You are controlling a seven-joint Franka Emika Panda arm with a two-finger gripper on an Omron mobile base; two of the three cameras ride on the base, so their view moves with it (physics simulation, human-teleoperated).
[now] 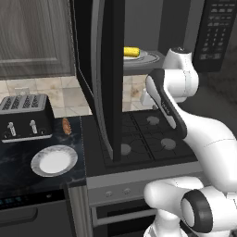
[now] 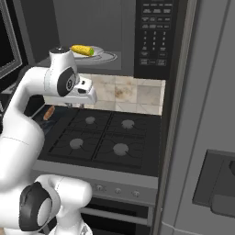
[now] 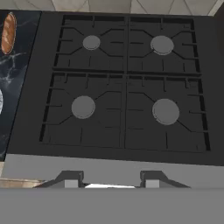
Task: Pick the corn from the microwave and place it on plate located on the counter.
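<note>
Hovering claw [image 3: 109, 178]: the hand view looks straight down on the stovetop [image 3: 124, 83]; two small dark finger tips [image 3: 70, 178] rise at the bottom edge, set apart from each other, with nothing between them and nothing touching them
Claw opening: parted, holding nothing; how wide I cannot tell exactly
Arm: in the left base view it rises from the lower right, bends up above the burners, and the wrist sits just below the microwave's open cavity
Corn [image 1: 131, 52]: bright yellow cob lying on a grey dish [image 1: 148, 57] inside the microwave [image 1: 215, 32], up above the stovetop; in the right base view the cob shows a green end toward the right
Microwave door [image 1: 104, 74]: swung open, standing edge-on as a tall dark slab between the toaster side and the stove side
Keypad: pale buttons on the dark panel right of the cavity
Plate [image 1: 54, 160]: round, white centre with grey rim, bare, on the black veined desk [image 1: 18, 162] left of the stove, in front of the toaster [image 1: 25, 116]
Bread lump [image 1: 66, 125]: small brown oval on the desk, just right of the toaster, behind the plate
Corn to plate: well apart, with the door between them in the left base view
</note>
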